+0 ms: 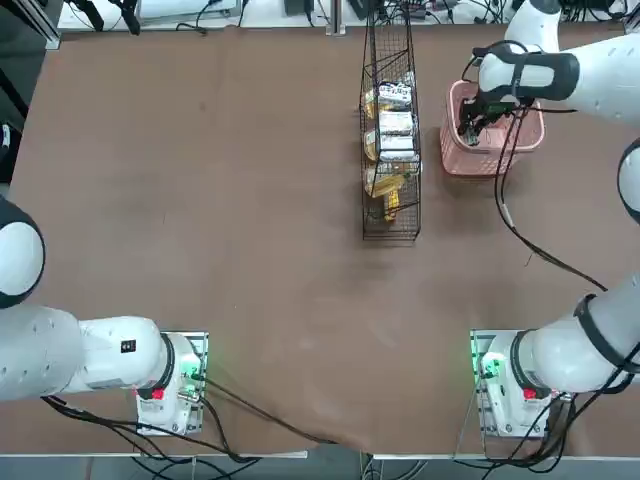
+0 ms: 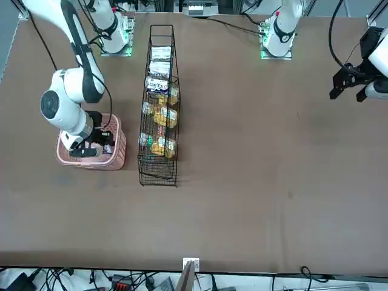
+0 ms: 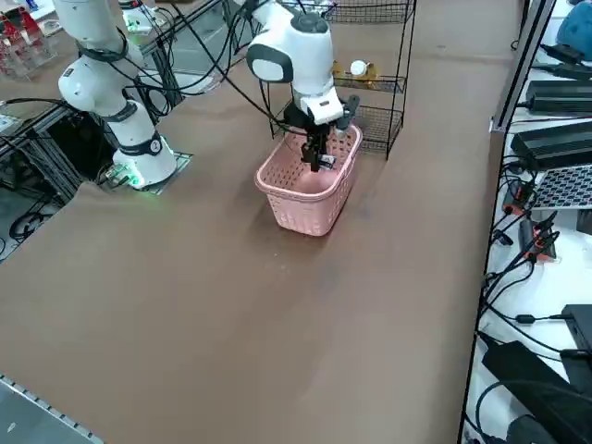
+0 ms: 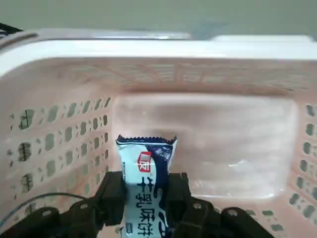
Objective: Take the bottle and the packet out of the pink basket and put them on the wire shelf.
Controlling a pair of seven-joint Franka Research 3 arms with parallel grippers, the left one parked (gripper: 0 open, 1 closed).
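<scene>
Right gripper [image 4: 146,198] clenched on the packet [image 4: 146,186] over the pink basket [image 4: 59,124], basket floor apparently bare

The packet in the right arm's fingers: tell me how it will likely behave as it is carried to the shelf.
The packet stands upright between the right gripper fingers over the pink basket, so it probably keeps its shape. It looks small and thin, likely light. The glossy wrapper may slip if squeezed weakly.
</scene>
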